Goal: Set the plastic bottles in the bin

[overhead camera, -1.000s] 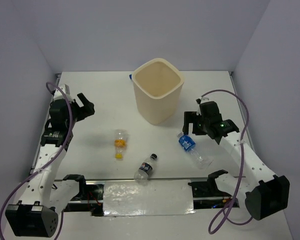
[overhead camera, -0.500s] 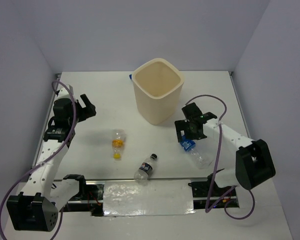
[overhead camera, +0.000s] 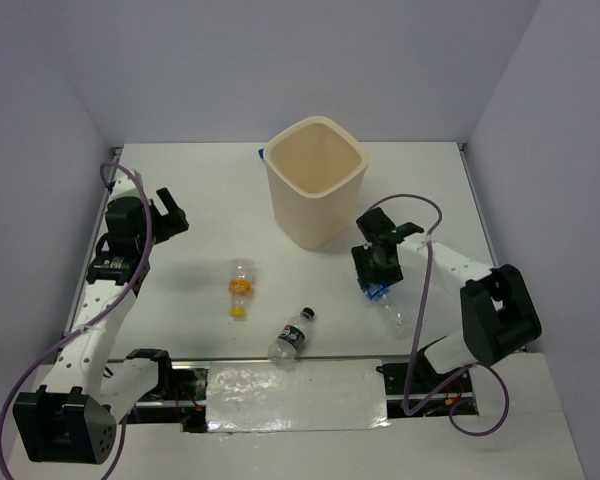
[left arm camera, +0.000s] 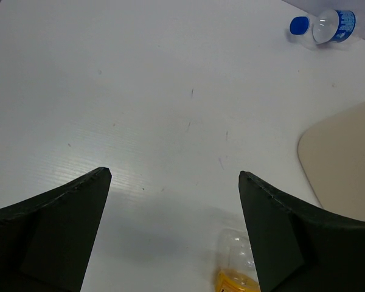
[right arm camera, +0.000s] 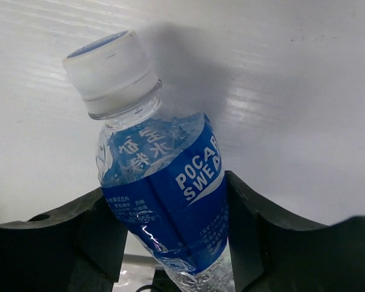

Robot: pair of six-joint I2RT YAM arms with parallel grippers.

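The cream bin [overhead camera: 305, 220] stands upright at the back centre. A blue-labelled bottle [overhead camera: 392, 308] lies to its right on the table, and my right gripper [overhead camera: 373, 277] is shut on it. In the right wrist view both jaws press the blue label of this bottle [right arm camera: 164, 182] below its cap. An orange-labelled bottle [overhead camera: 240, 285] and a dark-labelled, black-capped bottle [overhead camera: 291, 336] lie in front of the bin. My left gripper [overhead camera: 175, 215] hangs open at the left; its wrist view shows the orange bottle [left arm camera: 237, 271] low beside the right finger, untouched.
Another blue-capped bottle [left arm camera: 328, 25] lies behind the bin's left side, only a blue speck [overhead camera: 261, 153] from above. The bin's lower side shows at the right of the left wrist view. White walls enclose the table on three sides.
My right arm has swung in to the left and down over the blue-labelled bottle, and its jaws have closed onto it. The left arm shifted only slightly.
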